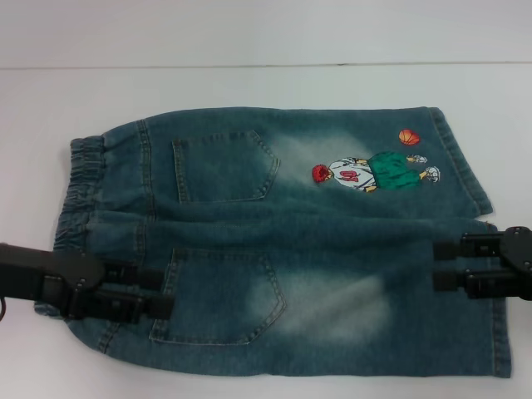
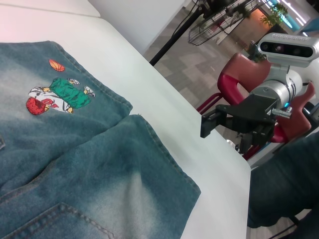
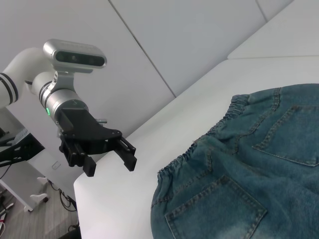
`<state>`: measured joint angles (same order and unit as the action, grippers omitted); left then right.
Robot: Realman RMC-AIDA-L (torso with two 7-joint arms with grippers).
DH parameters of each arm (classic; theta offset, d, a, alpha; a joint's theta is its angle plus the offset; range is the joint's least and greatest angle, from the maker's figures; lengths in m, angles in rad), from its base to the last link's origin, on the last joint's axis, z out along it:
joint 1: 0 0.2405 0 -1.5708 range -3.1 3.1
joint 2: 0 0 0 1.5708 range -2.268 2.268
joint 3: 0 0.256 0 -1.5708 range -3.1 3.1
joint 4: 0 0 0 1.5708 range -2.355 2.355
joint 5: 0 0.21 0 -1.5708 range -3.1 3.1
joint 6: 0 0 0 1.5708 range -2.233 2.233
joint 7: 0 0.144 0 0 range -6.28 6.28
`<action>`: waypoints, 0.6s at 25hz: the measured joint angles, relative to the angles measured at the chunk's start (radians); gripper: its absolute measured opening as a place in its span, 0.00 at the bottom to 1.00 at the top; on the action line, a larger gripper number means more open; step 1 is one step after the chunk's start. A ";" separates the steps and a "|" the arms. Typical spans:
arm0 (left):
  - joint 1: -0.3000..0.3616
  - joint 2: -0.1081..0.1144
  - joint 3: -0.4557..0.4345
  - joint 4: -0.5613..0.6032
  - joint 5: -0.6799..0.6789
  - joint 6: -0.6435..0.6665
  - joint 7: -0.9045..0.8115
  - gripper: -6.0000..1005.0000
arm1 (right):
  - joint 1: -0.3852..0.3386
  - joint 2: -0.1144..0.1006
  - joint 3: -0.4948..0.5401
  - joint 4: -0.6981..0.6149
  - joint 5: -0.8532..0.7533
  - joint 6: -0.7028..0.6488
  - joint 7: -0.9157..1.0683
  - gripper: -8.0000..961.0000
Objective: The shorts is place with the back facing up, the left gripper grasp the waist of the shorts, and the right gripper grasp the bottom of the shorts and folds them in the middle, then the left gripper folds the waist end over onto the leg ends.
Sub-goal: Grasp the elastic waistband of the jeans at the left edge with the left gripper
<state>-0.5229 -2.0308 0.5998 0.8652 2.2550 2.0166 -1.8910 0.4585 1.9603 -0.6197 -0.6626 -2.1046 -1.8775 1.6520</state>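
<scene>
The shorts (image 1: 274,241) lie flat and back up on the white table, both patch pockets showing. The elastic waist (image 1: 79,195) is at the left and the leg ends are at the right, with the embroidered basketball player (image 1: 370,170) on the far leg. My left gripper (image 1: 170,293) is open over the near waist corner, its fingers pointing along the shorts. My right gripper (image 1: 435,264) is open at the near leg's hem, pointing back toward it. The wrist views show the right gripper (image 2: 224,137) and the left gripper (image 3: 112,167) raised off the cloth, holding nothing.
The white table (image 1: 249,83) runs on beyond the shorts at the back. Its near edge lies close under the near leg hem (image 1: 332,378). Off the table, past the leg ends, stands a red chair (image 2: 239,74) on the floor.
</scene>
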 joint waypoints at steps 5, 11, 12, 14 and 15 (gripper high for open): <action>-0.003 0.000 0.002 0.000 0.001 -0.001 0.000 0.72 | 0.001 0.000 0.000 0.000 0.000 0.002 0.000 0.77; -0.003 0.001 0.001 0.000 0.002 -0.003 -0.013 0.71 | 0.003 0.001 -0.002 0.000 0.000 0.007 0.000 0.77; -0.004 0.004 -0.003 0.000 0.006 -0.006 -0.033 0.71 | 0.003 0.002 -0.002 0.000 0.000 0.008 0.000 0.77; -0.014 0.013 -0.013 0.004 0.018 -0.007 -0.094 0.71 | 0.003 0.003 -0.002 0.000 0.000 0.008 0.000 0.77; -0.020 0.018 -0.017 0.006 0.027 -0.006 -0.128 0.70 | 0.003 0.003 -0.002 0.000 0.000 0.009 0.000 0.77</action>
<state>-0.5432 -2.0131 0.5832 0.8713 2.2818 2.0111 -2.0193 0.4618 1.9630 -0.6213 -0.6626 -2.1046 -1.8689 1.6521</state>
